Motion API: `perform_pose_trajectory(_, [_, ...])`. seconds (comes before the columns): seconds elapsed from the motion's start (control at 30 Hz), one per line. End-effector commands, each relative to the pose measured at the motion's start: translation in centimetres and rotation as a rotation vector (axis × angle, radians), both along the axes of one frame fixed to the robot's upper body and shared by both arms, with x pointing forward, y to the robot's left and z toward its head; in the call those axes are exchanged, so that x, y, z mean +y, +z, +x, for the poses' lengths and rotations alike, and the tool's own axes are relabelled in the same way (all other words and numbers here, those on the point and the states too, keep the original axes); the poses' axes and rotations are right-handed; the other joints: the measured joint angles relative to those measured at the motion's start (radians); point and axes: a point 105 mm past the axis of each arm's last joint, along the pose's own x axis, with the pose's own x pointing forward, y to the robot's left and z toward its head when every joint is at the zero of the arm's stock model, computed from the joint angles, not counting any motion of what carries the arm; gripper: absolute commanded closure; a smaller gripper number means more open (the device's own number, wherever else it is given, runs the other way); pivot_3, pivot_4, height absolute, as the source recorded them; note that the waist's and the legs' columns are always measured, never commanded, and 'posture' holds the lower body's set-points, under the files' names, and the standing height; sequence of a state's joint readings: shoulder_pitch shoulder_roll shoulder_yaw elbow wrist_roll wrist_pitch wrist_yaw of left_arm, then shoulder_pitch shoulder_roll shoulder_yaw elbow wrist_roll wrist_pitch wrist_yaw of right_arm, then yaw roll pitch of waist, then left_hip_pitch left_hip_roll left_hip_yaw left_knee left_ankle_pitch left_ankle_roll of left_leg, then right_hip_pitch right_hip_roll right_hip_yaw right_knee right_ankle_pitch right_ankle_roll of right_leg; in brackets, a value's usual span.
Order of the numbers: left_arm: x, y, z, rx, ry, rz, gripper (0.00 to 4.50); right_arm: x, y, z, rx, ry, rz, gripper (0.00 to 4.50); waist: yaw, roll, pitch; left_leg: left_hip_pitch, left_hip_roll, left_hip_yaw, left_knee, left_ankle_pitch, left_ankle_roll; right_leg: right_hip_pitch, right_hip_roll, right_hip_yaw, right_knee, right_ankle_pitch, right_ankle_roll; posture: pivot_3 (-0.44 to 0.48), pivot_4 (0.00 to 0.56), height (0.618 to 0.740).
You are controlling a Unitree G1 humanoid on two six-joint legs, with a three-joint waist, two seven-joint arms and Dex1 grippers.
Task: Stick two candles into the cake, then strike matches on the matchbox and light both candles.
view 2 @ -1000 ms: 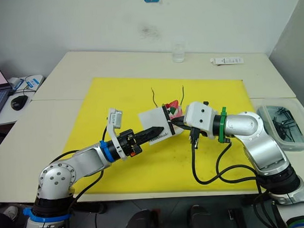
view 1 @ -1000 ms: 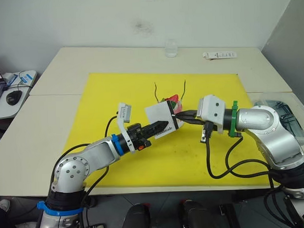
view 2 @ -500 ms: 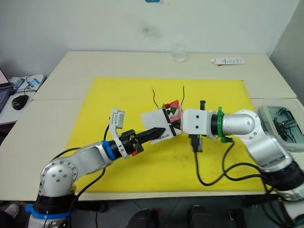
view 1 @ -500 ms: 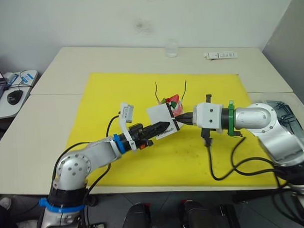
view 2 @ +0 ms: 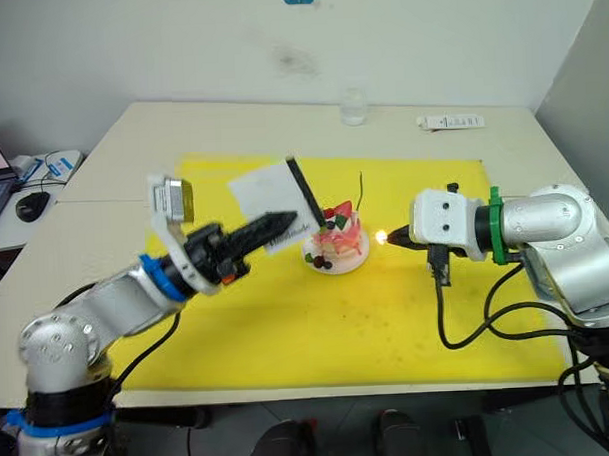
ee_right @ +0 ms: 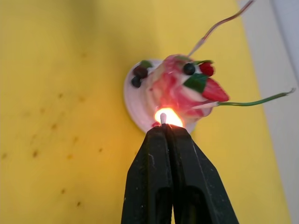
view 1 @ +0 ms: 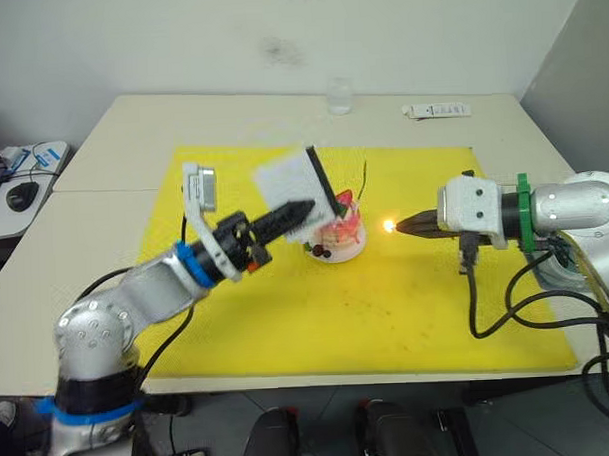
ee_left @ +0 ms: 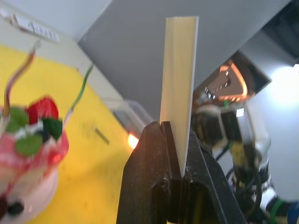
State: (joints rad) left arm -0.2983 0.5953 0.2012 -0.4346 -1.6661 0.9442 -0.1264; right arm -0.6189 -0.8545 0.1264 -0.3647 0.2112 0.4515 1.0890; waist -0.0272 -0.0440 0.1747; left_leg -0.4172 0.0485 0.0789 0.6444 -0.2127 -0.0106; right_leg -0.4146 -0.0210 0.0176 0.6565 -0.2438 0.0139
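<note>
Flame now burns on the short dark match (ee_right: 163, 117) pinched in the right gripper (view 1: 404, 224), drawn right from the white matchbox (view 1: 293, 184) that the left gripper (view 1: 296, 210) lifted left.

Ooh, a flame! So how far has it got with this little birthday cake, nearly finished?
Partly. Both candles already stand in the cake. A match is burning at the tip of the right pincer, just beside the cake, while the left pincer holds the matchbox raised clear. Neither candle tip shows a flame yet, so lighting both is what remains.
</note>
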Motion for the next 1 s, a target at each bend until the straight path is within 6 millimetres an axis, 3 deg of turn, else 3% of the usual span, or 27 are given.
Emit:
perform_pose_trajectory(0.03, [0.1,-0.7,-2.2,-0.001,-0.04,0.03,4.5,1.1,3.1,0.9,-0.073,-0.046,0.153,4.47,-0.003,0.0,0.0,0.0,-0.001,0.0,0.0,0.0,0.0,0.0,-0.001,0.0,0.001,0.0,0.0,0.0,0.15,0.74])
perform_pose_trajectory(0.17, [0.3,-2.6,-3.7,0.062,-0.025,0.052,4.5,4.0,3.7,2.1,-0.104,-0.037,0.261,4.47,-0.001,0.0,0.0,0.001,-0.001,0.001,0.001,0.0,-0.001,-0.002,-0.001,0.0,0.005,-0.001,0.0,0.0,0.15,0.74])
perform_pose_trajectory(0.4, [0.2,-4.6,-4.5,0.112,0.021,0.045,4.5,7.7,2.6,4.1,-0.115,-0.042,0.329,4.47,0.007,0.0,0.0,0.001,-0.002,0.002,0.002,0.001,-0.002,-0.002,-0.001,0.0,0.005,-0.004,-0.006,0.0,0.15,0.74])
perform_pose_trajectory(1.0, [-0.4,-5.3,-4.9,0.12,0.02,0.028,4.5,9.3,2.5,5.7,-0.145,-0.08,0.381,4.47,0.003,0.0,0.0,-0.001,0.0,0.003,0.0,0.001,-0.002,-0.005,0.0,-0.001,0.007,-0.004,-0.007,0.0,0.15,0.74])
